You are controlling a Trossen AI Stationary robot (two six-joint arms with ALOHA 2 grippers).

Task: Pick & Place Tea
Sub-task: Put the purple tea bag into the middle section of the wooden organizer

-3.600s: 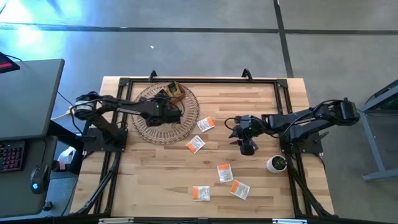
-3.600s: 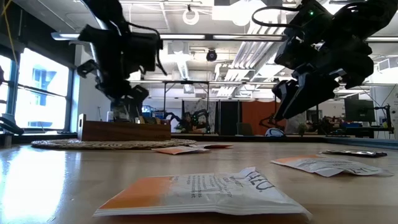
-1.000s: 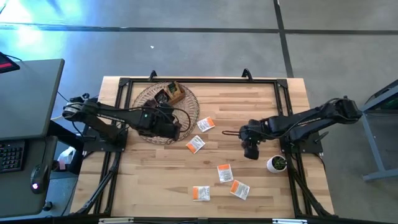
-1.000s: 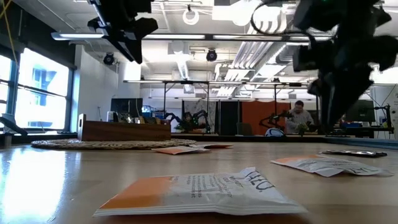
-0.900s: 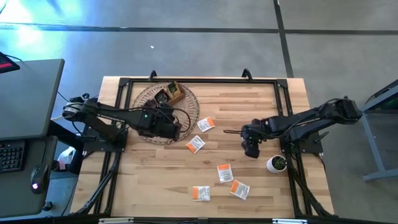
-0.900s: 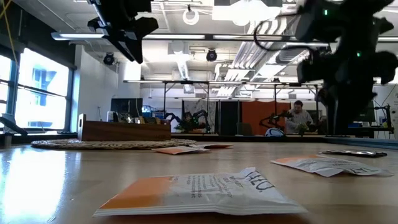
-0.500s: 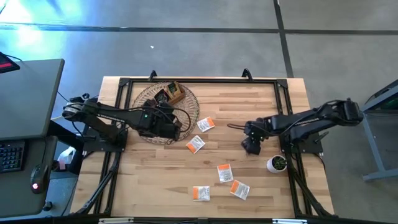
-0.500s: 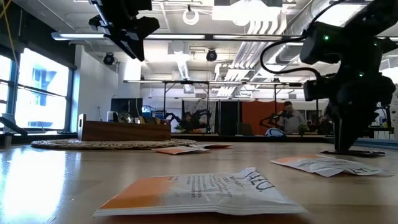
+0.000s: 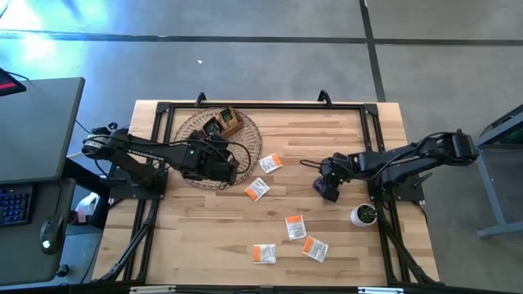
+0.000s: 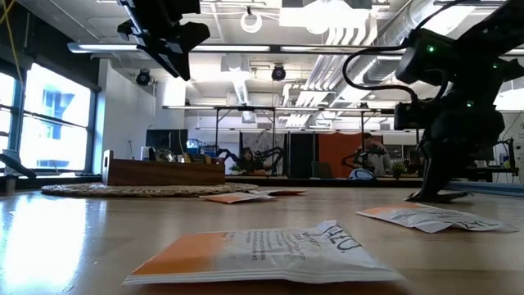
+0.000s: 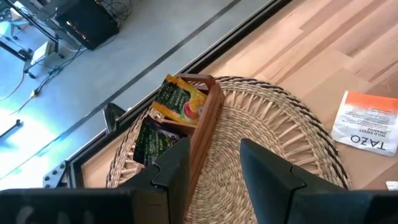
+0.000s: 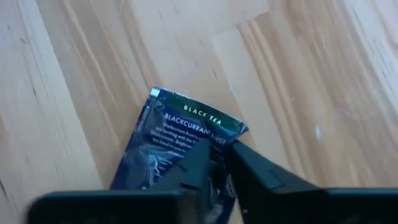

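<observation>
Right gripper (image 12: 217, 163) down at the table (image 9: 327, 139), fingers drawn nearly together and closing over the body of a dark sachet (image 12: 180, 140) labelled black tea; the sachet lies flat on the wood, only its labelled end stretching ahead of the fingertips. In the high view the same gripper (image 9: 327, 189) sits low on the boards, the plant pot (image 9: 364, 215) close by toward its own arm's base. In the low view its fingers (image 10: 432, 193) touch the tabletop. Five orange-and-white sachets lie loose, none touching it: two (image 9: 270, 163) (image 9: 257, 189) between the two grippers, three (image 9: 295, 227) (image 9: 315, 248) (image 9: 264, 253) nearer the front edge. Left gripper (image 9: 219, 159) hangs above the round woven mat (image 9: 192, 167), raised off it, fingers (image 11: 267, 174) parted and empty. Just ahead of those fingers stands the wooden box (image 11: 202, 121) on the mat, dark sachets (image 11: 158, 140) upright in its slots. One orange-and-white sachet (image 11: 367, 121) lies just beyond the mat's rim.
</observation>
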